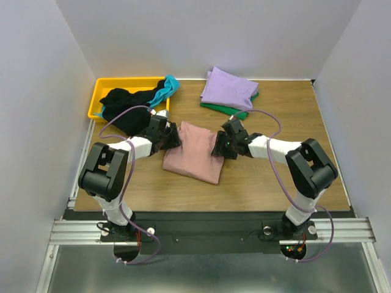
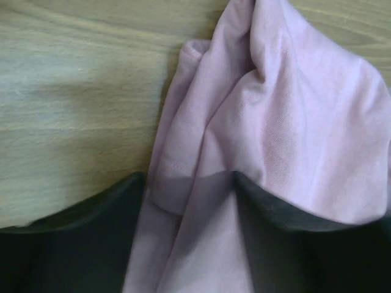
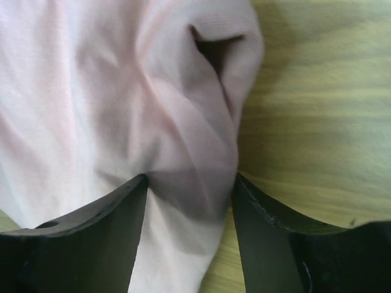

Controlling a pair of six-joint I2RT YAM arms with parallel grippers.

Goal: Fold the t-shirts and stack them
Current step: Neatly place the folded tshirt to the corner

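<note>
Wooden tabletop (image 1: pixel 293 177), pink t-shirt (image 1: pixel 194 160) mid-table — left claw (image 1: pixel 176 139), right claw (image 1: pixel 215 148) spread, straddling its opposite side edges

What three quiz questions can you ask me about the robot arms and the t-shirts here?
1. Pick one: the left gripper and right gripper both have fingers on either side of cloth from which tee? A) lavender t-shirt B) dusty-pink t-shirt C) green t-shirt
2. True or false: the lavender t-shirt lies on top of the green t-shirt.
3. What colour is the bin that the black t-shirt spills out of?
Key: 1 B; 2 true; 3 yellow.
</note>
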